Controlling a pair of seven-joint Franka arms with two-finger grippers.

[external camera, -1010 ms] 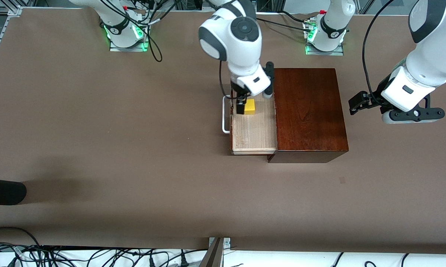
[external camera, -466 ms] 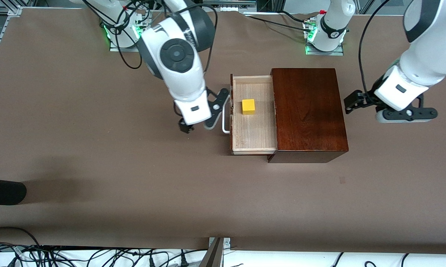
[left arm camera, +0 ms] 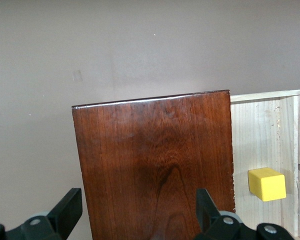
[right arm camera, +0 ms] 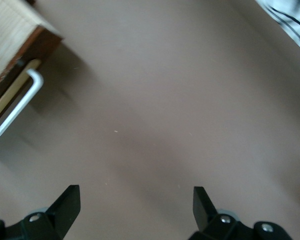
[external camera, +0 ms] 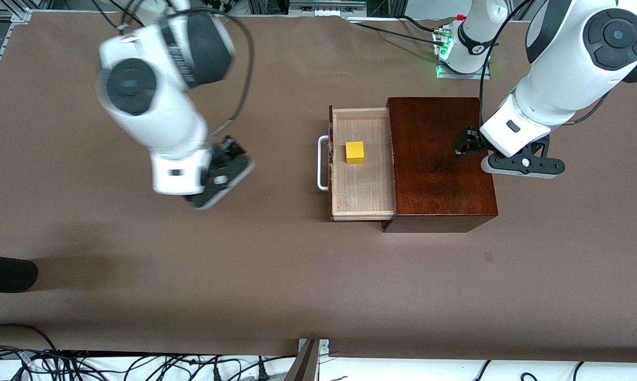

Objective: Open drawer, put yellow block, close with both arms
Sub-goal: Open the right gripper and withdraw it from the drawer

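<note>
One yellow block (external camera: 354,152) – open drawer (external camera: 362,201)

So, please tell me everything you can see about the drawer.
The drawer is a shallow tray of pale, light wood with a dark reddish-brown front and a white U-shaped bar handle. It stands pulled out of the glossy dark wooden box, toward the right arm's end of the table, resting level. The yellow block lies on its floor, apart from the walls. No gripper touches it.
</note>
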